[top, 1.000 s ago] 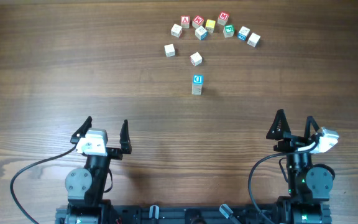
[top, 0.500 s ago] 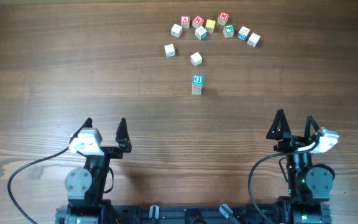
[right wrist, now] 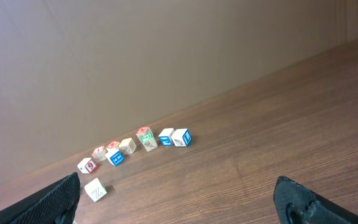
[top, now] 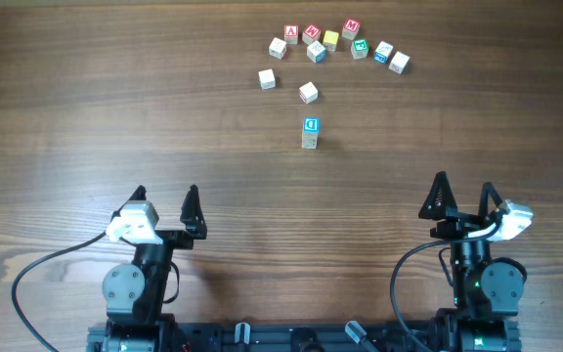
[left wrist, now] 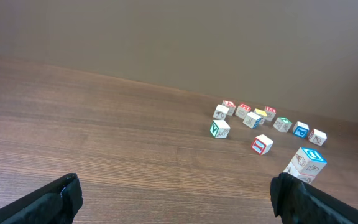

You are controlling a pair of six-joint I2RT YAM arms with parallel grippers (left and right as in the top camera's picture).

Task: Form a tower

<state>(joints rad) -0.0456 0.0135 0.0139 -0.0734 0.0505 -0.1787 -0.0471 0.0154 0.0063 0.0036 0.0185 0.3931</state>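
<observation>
The tower (top: 310,134) stands upright on the wooden table (top: 115,108), its long axis vertical: two alphabet cubes, one on the other. The upper cube (top: 311,125) turns a blue face with a white letter towards the overhead camera. The pale lower cube (top: 309,143) shows only one side from above. The column stands between the two arms' lines, on the near side of the loose cubes and well apart from both grippers.

Beyond it a single pale cube (top: 308,93) lies near, and another (top: 267,78) lies further left. An arc of cubes (top: 331,40) with red, yellow, green and blue faces runs along the far side.

The left gripper (top: 164,193) hangs over the near edge with its jaws spread wide and nothing between them. The right gripper (top: 464,184) is likewise spread wide and holds nothing.

The overhead view gives the layout but foreshortens the column. The left wrist view shows it from the side at the right edge, just above that gripper's right finger (left wrist: 319,202). There the blue-framed top and a line drawing on the lower cube's side are plain. The right wrist view takes in only loose cubes, a row by the wall and one nearer cube (right wrist: 95,190) with a dark mark.
</observation>
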